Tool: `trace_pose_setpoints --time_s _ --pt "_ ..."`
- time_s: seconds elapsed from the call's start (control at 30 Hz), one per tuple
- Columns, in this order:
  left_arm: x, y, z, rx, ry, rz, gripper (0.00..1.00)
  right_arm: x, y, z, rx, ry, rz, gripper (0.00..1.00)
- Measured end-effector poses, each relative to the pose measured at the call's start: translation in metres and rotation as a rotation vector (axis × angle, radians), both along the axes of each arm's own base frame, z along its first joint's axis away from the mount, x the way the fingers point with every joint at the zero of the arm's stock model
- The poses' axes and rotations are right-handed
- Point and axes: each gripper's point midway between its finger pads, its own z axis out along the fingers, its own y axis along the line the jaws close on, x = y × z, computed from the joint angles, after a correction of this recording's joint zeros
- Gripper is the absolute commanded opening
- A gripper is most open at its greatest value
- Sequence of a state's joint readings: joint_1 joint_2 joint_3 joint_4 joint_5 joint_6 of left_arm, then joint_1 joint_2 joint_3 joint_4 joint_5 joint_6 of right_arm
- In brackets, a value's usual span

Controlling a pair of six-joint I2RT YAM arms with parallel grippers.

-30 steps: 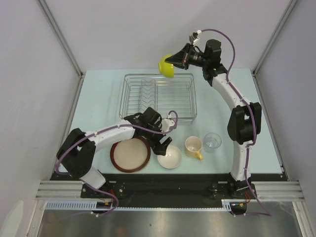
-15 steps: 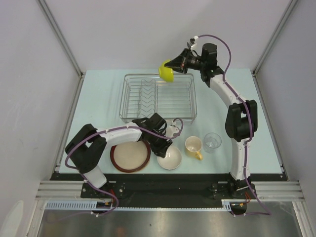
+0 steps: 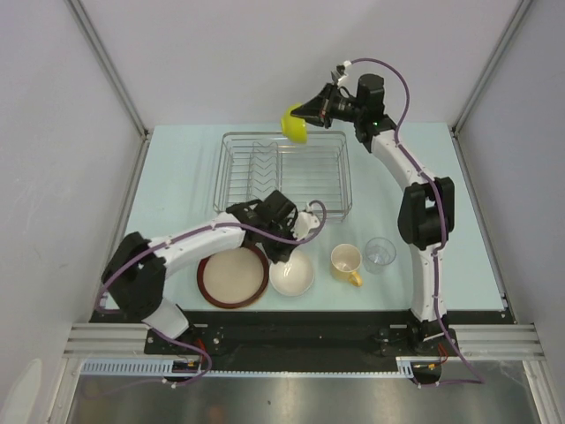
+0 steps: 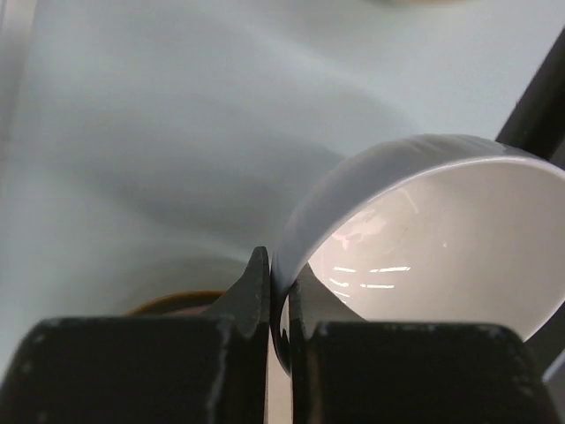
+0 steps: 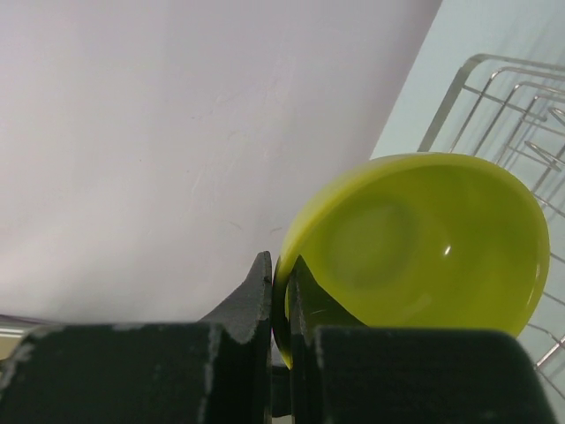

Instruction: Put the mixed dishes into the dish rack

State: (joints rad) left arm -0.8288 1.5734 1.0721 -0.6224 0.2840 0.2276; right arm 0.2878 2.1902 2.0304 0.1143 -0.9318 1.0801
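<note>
My left pincer (image 4: 275,276) is pressed onto the rim of the white bowl (image 3: 292,276), one finger inside the wall and one outside. The bowl is just off the pale tabletop (image 3: 177,177). The dark-red-rimmed plate (image 3: 232,277) lies just beside this pincer, under its arm, while the pale yellow mug (image 3: 347,262) and small clear glass (image 3: 380,253) stand past the bowl on the other side. My right pincer (image 5: 278,276) pinches the rim of the lime-green bowl (image 5: 424,247), held tilted in the air. The dish rack (image 3: 309,181) sits below that bowl, its far rail beneath the fingertips.
</note>
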Motion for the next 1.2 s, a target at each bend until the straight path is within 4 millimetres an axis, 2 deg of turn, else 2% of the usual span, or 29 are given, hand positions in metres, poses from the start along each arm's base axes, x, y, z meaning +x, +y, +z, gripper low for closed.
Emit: trace_pose_setpoints --time_s 0.1,0.2,0.23,0.27,0.3,0.33,0.4,0.47,0.53,0.67,0.8,0.87,1.0,1.1,1.2 --pt "0.029 -0.002 0.057 -0.040 -0.180 0.018 0.00 0.009 0.010 -0.001 0.022 -0.005 0.008 0.00" --pt "0.066 0.006 0.142 -0.106 -0.404 0.080 0.00 0.028 0.027 -0.004 0.060 -0.004 0.019 0.00" --pt "0.076 0.013 0.164 -0.118 -0.462 0.107 0.00 0.032 0.032 -0.005 0.072 -0.006 0.024 0.00" --pt "0.088 0.025 0.191 -0.131 -0.531 0.152 0.00 0.038 0.038 -0.008 0.092 -0.004 0.024 0.00" --pt "0.097 0.036 0.209 -0.135 -0.582 0.187 0.00 0.041 0.044 -0.012 0.111 0.006 0.025 0.00" --pt "0.108 0.057 0.228 -0.129 -0.644 0.245 0.00 0.044 0.050 -0.017 0.127 0.020 0.028 0.00" --pt "0.118 0.096 0.246 -0.078 -0.723 0.341 0.00 0.049 0.061 -0.032 0.159 0.053 0.028 0.00" --pt "0.121 0.133 0.247 0.000 -0.765 0.414 0.00 0.052 0.071 -0.049 0.178 0.092 0.024 0.00" --pt "0.119 0.170 0.237 0.093 -0.765 0.481 0.00 0.054 0.081 -0.065 0.197 0.124 0.021 0.00" --pt "0.118 0.217 0.209 0.218 -0.704 0.570 0.00 0.049 0.100 -0.081 0.238 0.153 0.035 0.00" --pt "0.119 0.251 0.190 0.296 -0.663 0.656 0.00 0.036 0.117 -0.076 0.279 0.137 0.068 0.00" --pt "0.123 0.261 0.186 0.317 -0.659 0.688 0.00 0.029 0.124 -0.070 0.300 0.123 0.084 0.00" --pt "0.140 0.284 0.175 0.348 -0.651 0.756 0.00 0.017 0.136 -0.059 0.340 0.096 0.103 0.00" --pt "0.149 0.302 0.162 0.377 -0.620 0.804 0.00 0.011 0.145 -0.059 0.346 0.098 0.108 0.00" --pt "0.149 0.313 0.152 0.395 -0.596 0.828 0.00 0.008 0.153 -0.063 0.347 0.104 0.107 0.00"
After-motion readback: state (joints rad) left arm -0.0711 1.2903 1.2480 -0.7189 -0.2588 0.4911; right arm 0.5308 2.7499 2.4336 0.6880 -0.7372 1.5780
